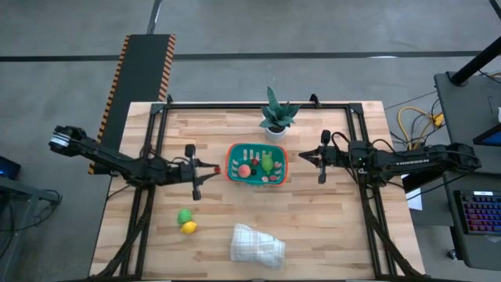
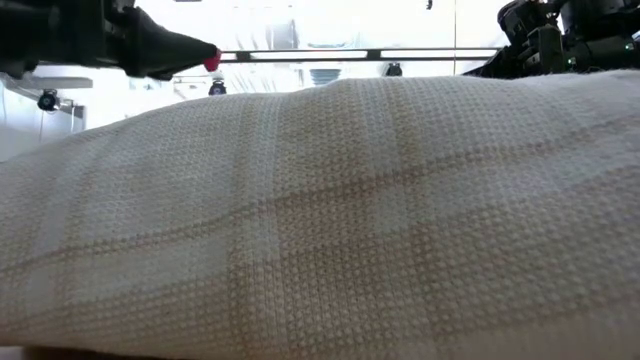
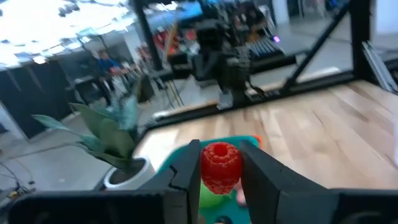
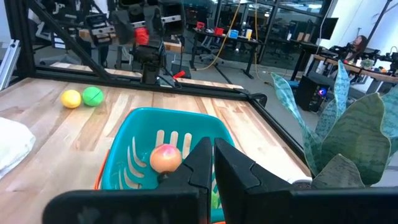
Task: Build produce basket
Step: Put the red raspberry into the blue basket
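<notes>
Produce pieces lie in two groups on the pale wooden tabletop (image 1: 329, 211). A peach-coloured toy fruit (image 1: 244, 170) and a green toy vegetable (image 1: 268, 164) rest inside the small rectangular teal plastic basket with slotted sides and an orange rim (image 1: 232, 163), which stands near the table's middle, just in front of the green potted plant in a white pot (image 1: 275, 115). A round green toy fruit (image 1: 184, 215) and a round yellow toy fruit (image 1: 189, 227) touch each other on the bare wood, nearer the front edge and well apart from the basket.

The left gripper (image 1: 212, 168) is raised just beside the basket's left side; its two dark fingers are closed on a small red toy raspberry (image 3: 219, 166), seen in the left wrist view clamped between the fingers (image 3: 186, 171) with the basket rim and plant behind it. The berry shows in the low view as a red tip (image 2: 211, 62) at the end of the arm.

The right gripper (image 1: 304, 157) is held level just beside the basket's right side. In the right wrist view its fingers (image 4: 239, 169) are pressed together with nothing between them, and the peach-coloured fruit shows in the basket beyond.

A folded white checked cloth (image 1: 257, 244) lies near the table's front edge, beside the green and yellow fruits but not touching them; it fills most of the low view.
</notes>
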{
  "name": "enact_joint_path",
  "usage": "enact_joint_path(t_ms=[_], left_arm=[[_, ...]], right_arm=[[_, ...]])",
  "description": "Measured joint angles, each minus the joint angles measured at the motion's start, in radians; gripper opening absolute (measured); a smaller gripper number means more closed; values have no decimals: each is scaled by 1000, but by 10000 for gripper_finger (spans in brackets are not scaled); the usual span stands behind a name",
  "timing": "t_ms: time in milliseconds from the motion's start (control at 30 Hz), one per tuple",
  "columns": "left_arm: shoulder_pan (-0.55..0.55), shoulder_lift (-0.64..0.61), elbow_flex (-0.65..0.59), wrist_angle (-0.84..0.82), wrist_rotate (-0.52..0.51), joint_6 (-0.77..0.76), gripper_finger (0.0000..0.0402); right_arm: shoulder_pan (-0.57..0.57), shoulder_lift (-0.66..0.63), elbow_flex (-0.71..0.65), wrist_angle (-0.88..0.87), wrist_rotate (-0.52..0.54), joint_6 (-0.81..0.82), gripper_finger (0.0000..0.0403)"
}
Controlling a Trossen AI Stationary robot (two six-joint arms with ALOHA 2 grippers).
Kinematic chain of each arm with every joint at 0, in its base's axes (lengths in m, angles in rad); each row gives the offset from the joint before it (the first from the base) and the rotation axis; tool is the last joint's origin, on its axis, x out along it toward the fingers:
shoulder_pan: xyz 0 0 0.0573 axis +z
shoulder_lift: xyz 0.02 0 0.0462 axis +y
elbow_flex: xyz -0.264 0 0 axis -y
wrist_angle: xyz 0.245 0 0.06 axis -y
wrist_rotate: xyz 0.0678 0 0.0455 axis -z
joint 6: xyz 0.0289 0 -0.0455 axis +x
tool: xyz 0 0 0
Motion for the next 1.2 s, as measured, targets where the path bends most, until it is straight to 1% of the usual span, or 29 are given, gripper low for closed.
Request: enact_joint_path(t_ms=[100, 400, 600, 700, 933, 1200], left_arm=[[27, 24, -35, 103, 1, 6, 70], [100, 127, -46, 234, 10, 48, 70], [153, 206, -26, 288, 62, 54, 70], [183, 252, -9, 318, 96, 54, 70], [257, 376, 67, 317, 166, 54, 70], [340, 529, 184, 314, 304, 53, 70]], right_arm=[[0, 0, 0, 1, 0, 0, 9], [0, 0, 0, 4, 0, 0, 9], [0, 0, 0, 4, 0, 0, 9], [0, 0, 0, 4, 0, 0, 9], [0, 0, 0, 4, 0, 0, 9], [0, 0, 0, 3, 0, 0, 9]])
